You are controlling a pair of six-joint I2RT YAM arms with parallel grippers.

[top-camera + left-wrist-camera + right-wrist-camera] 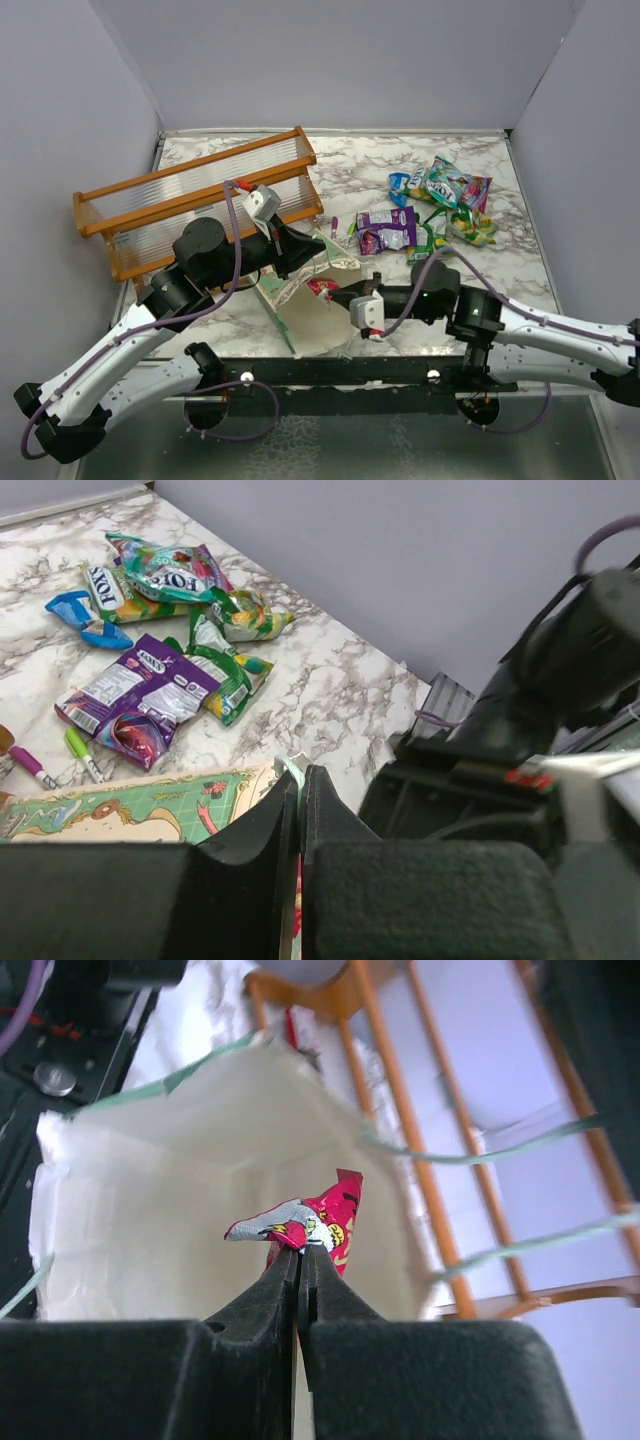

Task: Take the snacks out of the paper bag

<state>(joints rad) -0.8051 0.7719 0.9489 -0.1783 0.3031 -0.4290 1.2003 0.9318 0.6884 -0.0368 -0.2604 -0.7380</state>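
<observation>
Lying near-centre, the bag (310,320) is being pinched at its handle cord by closed left fingers (240,865); a red packet (320,1222) in its mouth is being gripped by right fingers (255,1310). Withdrawal toward the far-right pile (440,205) seems next.

A table (400,160) with a white, grey-veined marble top is filling the centre of the overhead view. Three plain, pale lavender-grey panels are boxing it in: a back wall (340,60) running across the top of the frame, a left wall (60,110) slanting down one side and a right wall (590,120) down the other. An orange wooden rack (190,190) with two tiers and clear ribbed panels is sitting at an angle in the upper left, close to the left wall. Soft, even light is falling across the marble. A black rail (330,372) is edging the table along the bottom, with a speckled grey surface (330,440) lying below it.
</observation>
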